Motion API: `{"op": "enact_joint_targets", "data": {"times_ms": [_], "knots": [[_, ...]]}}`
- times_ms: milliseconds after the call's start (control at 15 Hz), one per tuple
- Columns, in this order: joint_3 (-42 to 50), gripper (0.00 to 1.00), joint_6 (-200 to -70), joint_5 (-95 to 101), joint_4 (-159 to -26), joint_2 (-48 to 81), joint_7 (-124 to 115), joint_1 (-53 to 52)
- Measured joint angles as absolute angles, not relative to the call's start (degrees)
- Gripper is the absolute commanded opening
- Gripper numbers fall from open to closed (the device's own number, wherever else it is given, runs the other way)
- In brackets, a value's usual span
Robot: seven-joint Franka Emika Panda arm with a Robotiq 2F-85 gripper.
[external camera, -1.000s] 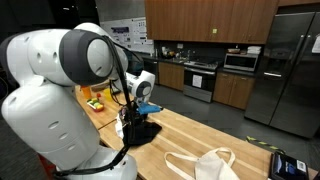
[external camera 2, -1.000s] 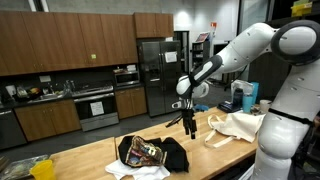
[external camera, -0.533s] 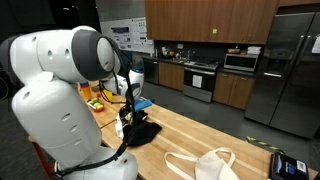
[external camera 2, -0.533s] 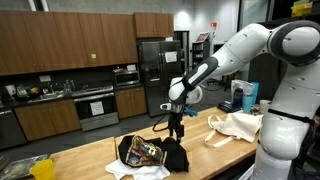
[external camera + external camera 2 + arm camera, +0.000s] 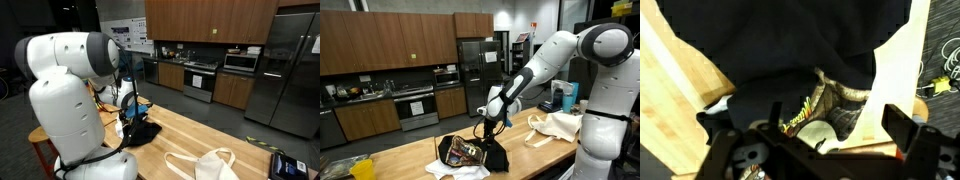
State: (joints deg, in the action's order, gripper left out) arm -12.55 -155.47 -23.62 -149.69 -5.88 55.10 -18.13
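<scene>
a kitchen is seen in both exterior views, backed by dark wooden cabinets (image 5: 380,45) and a steel refrigerator (image 5: 285,70). a long wooden countertop (image 5: 535,160) is laid across the foreground. much of an exterior view is filled by the white arm (image 5: 70,90), which is bent down over the countertop's far end.

a pale tote bag (image 5: 558,125) is spread flat on the wood, its handles turned toward the middle of the countertop, well apart from the gripper. a black garment (image 5: 470,153) is heaped near the other end, crumpled, and is laid partly over a white cloth (image 5: 445,171) that shows beneath its edge. in the wrist view the black garment (image 5: 770,40) takes up most of the frame, with the white cloth (image 5: 895,70) seen beside it and bare wood at the side.

the gripper (image 5: 488,128) is held pointing down right over the garment's upper edge; whether the fabric is touched cannot be told. its jaws are spread as wide as they go, and the dark fingers (image 5: 902,128) are seen apart at the bottom of the wrist view, with no fabric caught between them.

a printed patch (image 5: 830,100) in tan and yellow is shown on the garment's folds, just ahead of the gripper.
</scene>
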Motion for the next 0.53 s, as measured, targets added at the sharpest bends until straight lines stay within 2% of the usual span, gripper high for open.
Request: {"op": "enact_joint_targets", "data": {"times_ms": [267,333,467,533], "knots": [[-14.06,1.0,-159.58,-15.35,-151.92,-1.17,46.35,-18.15],[-14.28,0.75,-159.96,-13.0,-152.3,0.0,44.24,-18.15],[-14.72,0.7,-160.43,-9.12,-152.58,2.21,41.34,-18.13],[-14.95,0.61,-160.69,-7.54,-152.59,3.1,40.33,-18.11]]}}
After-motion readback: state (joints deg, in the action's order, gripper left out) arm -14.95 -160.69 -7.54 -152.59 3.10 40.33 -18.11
